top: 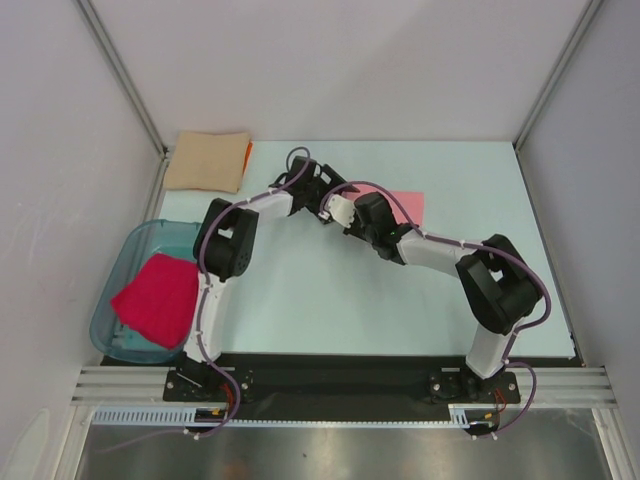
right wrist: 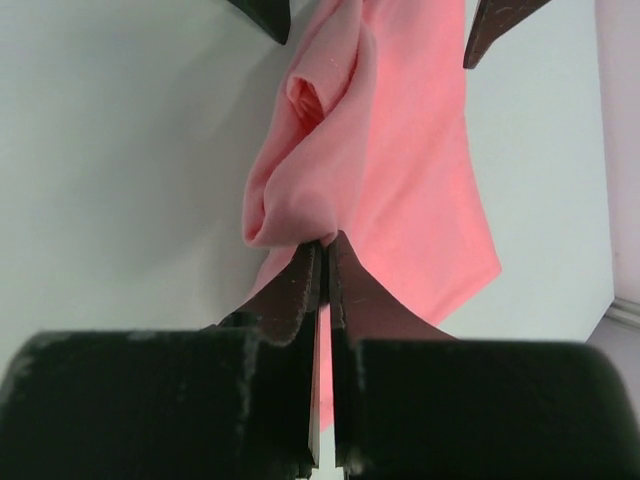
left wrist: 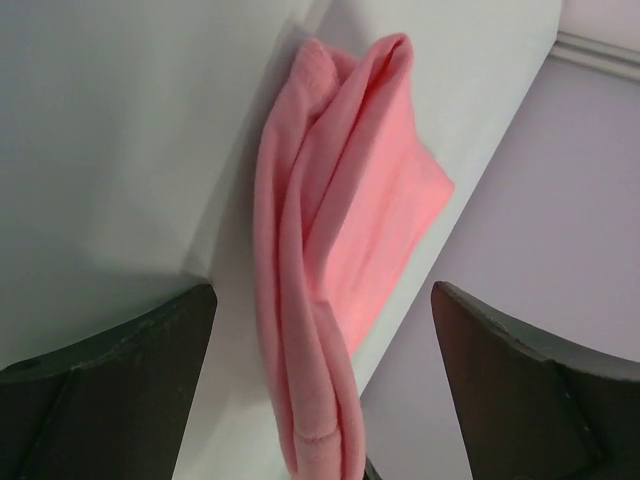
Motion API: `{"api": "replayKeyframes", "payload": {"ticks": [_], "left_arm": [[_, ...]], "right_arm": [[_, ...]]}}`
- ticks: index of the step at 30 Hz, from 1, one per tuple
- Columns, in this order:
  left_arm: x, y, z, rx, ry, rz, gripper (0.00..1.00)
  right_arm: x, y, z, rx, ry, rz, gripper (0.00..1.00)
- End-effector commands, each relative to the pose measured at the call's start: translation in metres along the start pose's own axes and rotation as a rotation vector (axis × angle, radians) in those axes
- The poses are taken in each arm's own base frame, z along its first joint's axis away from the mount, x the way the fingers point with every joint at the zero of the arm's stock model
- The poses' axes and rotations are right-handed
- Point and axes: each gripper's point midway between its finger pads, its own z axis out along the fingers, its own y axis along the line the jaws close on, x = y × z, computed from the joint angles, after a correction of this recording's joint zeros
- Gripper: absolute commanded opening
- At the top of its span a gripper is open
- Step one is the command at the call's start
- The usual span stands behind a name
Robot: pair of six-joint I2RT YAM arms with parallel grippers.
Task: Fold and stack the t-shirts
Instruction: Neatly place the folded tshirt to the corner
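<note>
right gripper (right wrist: 325, 250) was clenched on a bunched fold of the salmon-pink t-shirt (right wrist: 400, 170), with fabric pinched right at the fingertips, lower middle of the right wrist frame. the rest of the shirt lay on the pale table (right wrist: 120, 150), running from the upper middle to the lower right of that frame.

left gripper (left wrist: 322, 290) was released, jaws wide apart, one either side of the shirt's folded edge, neither finger touching cloth in the left wrist view. its two dark fingertips also showed at the top edge of the right wrist frame, straddling the shirt.

in the top view both grippers met just right of centre in the upper half. the pink shirt poked out to their right, mostly hidden by the arms.

tan t-shirt (top: 205, 160) sat folded at the upper left corner of the table, with the edge of the orange t-shirt (top: 247, 152) peeking out under its right side. crimson-pink t-shirt (top: 158, 298) lay in the teal tub (top: 130, 250) at the left edge. couldn't tell if it was folded.
</note>
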Motion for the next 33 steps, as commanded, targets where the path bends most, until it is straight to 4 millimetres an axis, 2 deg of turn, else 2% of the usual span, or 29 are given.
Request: {"api": "replayKeyframes", "payload": {"ticks": [1, 3, 5, 6, 7, 9, 12, 13, 18, 19, 20, 21, 22, 23, 24, 25, 26, 28, 29, 30, 31, 32, 33], "left_arm": [[-0.003, -0.004, 0.011, -0.026, -0.031, -0.025, 0.95], [-0.001, 0.003, 0.022, -0.048, -0.028, -0.021, 0.91], [-0.002, -0.003, 0.028, -0.044, -0.033, -0.011, 0.87], [-0.003, 0.005, 0.036, -0.056, -0.030, -0.013, 0.86], [-0.006, -0.003, 0.039, -0.041, -0.037, -0.003, 0.82], [-0.009, -0.002, 0.047, -0.042, -0.046, 0.014, 0.77], [-0.012, -0.001, 0.051, -0.037, -0.062, 0.035, 0.63], [-0.013, -0.003, 0.050, -0.033, -0.069, 0.048, 0.55], [-0.027, -0.013, 0.045, -0.001, -0.135, 0.181, 0.40], [-0.029, -0.020, 0.041, 0.022, -0.146, 0.215, 0.31], [-0.031, -0.024, 0.039, 0.044, -0.152, 0.274, 0.28], [-0.032, -0.024, 0.037, 0.055, -0.158, 0.305, 0.24], [-0.037, -0.028, 0.033, 0.082, -0.165, 0.344, 0.16], [-0.039, -0.039, 0.023, 0.108, -0.184, 0.426, 0.14], [-0.042, -0.033, 0.020, 0.097, -0.205, 0.453, 0.13], [-0.049, -0.032, 0.013, 0.085, -0.227, 0.499, 0.08], [-0.052, -0.041, 0.001, 0.095, -0.246, 0.530, 0.05], [-0.062, -0.033, -0.012, 0.062, -0.258, 0.578, 0.00], [-0.069, -0.039, -0.025, 0.051, -0.278, 0.644, 0.00], [-0.071, -0.026, -0.032, -0.008, -0.263, 0.662, 0.00], [-0.085, -0.018, -0.042, -0.052, -0.288, 0.678, 0.00], [-0.089, -0.020, -0.057, -0.077, -0.292, 0.733, 0.00], [-0.092, -0.012, -0.064, -0.099, -0.288, 0.750, 0.00]], "right_arm": [[-0.021, -0.020, -0.012, 0.045, -0.075, 0.041, 0.00], [-0.019, -0.021, -0.012, 0.046, -0.075, 0.052, 0.00], [-0.021, -0.022, -0.015, 0.046, -0.086, 0.058, 0.00], [-0.022, -0.024, -0.015, 0.049, -0.091, 0.070, 0.00], [-0.023, -0.025, -0.016, 0.051, -0.097, 0.077, 0.00], [-0.025, -0.027, -0.016, 0.052, -0.108, 0.092, 0.00], [-0.027, -0.028, -0.016, 0.053, -0.113, 0.105, 0.00], [-0.029, -0.028, -0.017, 0.052, -0.115, 0.116, 0.00], [-0.033, -0.027, -0.023, 0.038, -0.128, 0.187, 0.00], [-0.033, -0.028, -0.024, 0.043, -0.126, 0.206, 0.00], [-0.032, -0.026, -0.026, 0.043, -0.117, 0.251, 0.04], [-0.030, -0.024, -0.027, 0.038, -0.109, 0.272, 0.12], [-0.028, -0.024, -0.032, 0.045, -0.108, 0.305, 0.32], [-0.027, -0.023, -0.037, 0.056, -0.104, 0.351, 0.36], [-0.026, -0.022, -0.042, 0.053, -0.102, 0.380, 0.39], [-0.024, -0.026, -0.052, 0.073, -0.105, 0.414, 0.47], [-0.024, -0.029, -0.060, 0.089, -0.110, 0.479, 0.51], [-0.016, -0.035, -0.073, 0.108, -0.095, 0.529, 0.57], [-0.017, -0.041, -0.090, 0.122, -0.105, 0.553, 0.57], [-0.011, -0.038, -0.097, 0.115, -0.079, 0.569, 0.57], [-0.011, -0.039, -0.104, 0.118, -0.080, 0.577, 0.57], [-0.011, -0.038, -0.115, 0.112, -0.087, 0.586, 0.57], [-0.012, -0.038, -0.120, 0.110, -0.097, 0.606, 0.57]]}}
